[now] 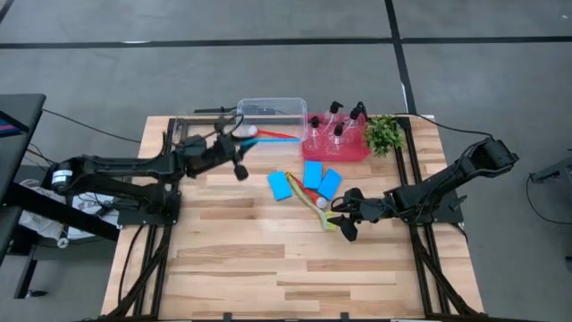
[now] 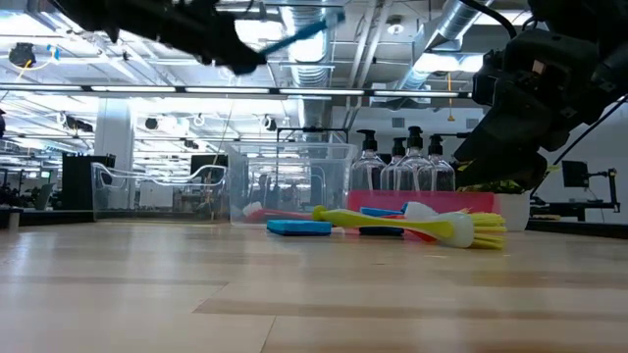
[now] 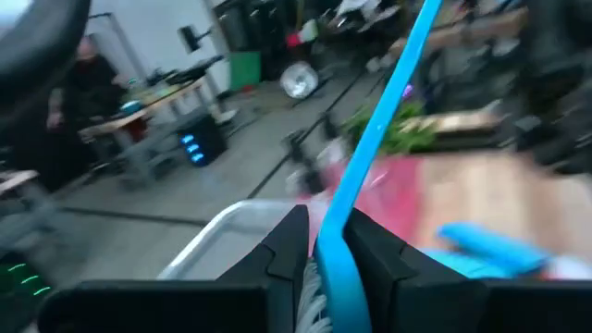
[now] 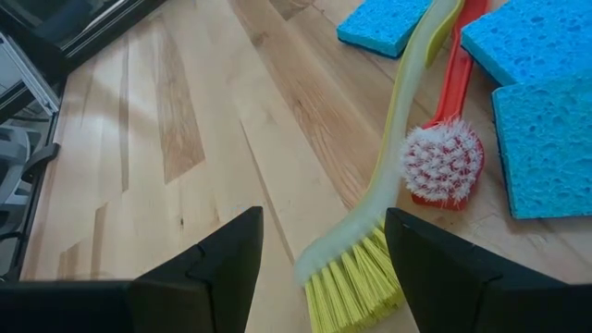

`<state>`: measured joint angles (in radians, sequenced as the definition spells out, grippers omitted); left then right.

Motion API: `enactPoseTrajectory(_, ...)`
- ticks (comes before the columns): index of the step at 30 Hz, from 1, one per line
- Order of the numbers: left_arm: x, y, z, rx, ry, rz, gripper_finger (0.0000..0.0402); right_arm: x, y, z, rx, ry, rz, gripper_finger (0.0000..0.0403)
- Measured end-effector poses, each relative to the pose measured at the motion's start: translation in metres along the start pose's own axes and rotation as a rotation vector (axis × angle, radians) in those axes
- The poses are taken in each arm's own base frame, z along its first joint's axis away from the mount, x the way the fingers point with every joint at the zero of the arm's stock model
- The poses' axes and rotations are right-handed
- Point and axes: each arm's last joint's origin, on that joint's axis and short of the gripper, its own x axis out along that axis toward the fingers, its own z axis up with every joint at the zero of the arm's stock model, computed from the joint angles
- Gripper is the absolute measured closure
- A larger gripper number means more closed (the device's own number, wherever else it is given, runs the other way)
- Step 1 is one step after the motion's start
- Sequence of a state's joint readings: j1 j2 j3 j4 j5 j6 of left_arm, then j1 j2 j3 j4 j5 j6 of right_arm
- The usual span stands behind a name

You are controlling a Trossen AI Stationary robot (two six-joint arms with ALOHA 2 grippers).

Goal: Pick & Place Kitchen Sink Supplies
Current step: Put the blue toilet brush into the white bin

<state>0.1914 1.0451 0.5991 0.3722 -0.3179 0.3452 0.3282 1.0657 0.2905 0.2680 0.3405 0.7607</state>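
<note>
- My left gripper [image 3: 324,250] is clamped on the blue brush [image 3: 375,139], pinching its thin handle near the bristle end. I hold it in the air just beside the clear tub [image 1: 273,109] at the far side of the bench [image 1: 232,268].
- I judge the blue brush light and stiff. With the long handle sticking out past my fingers it may swing or twist in so narrow a pinch, so I would move it gently.
- My right gripper [image 4: 319,245] hangs low over the bench with its fingers apart, empty, straddling the bristle end of the yellow-green brush [image 4: 398,148].
- That brush lies flat, its handle running alongside the red brush [image 4: 444,157], whose white bristle head sits just beside it. The handle looks slim, smooth plastic and probably slippery. I would take it on the neck above the bristles, clear of the red one, since the bristles would give under the fingers.
- Three blue sponges [image 1: 310,174] lie near both brushes. They look soft and light, so I would squeeze them across the short sides.
- The pump bottles [image 1: 338,132] stand in the red tray [image 1: 353,154] next to the plant [image 1: 384,132]. They look rigid, smooth and top-heavy, best taken around the body.
</note>
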Motion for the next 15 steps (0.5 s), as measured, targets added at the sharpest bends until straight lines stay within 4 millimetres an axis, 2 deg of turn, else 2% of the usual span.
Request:
enactPoseTrajectory(6, 0.029, 0.026, -0.019, 0.107, 0.123, 0.079, 0.0346, 0.000, 0.000, 0.000, 0.001, -0.003, 0.000, 0.0182)
enactPoseTrajectory(15, 0.082, 0.058, -0.011, 0.176, 0.382, -0.070, 0.0348, 0.000, 0.004, 0.006, -0.031, -0.072, 0.026, 0.0182)
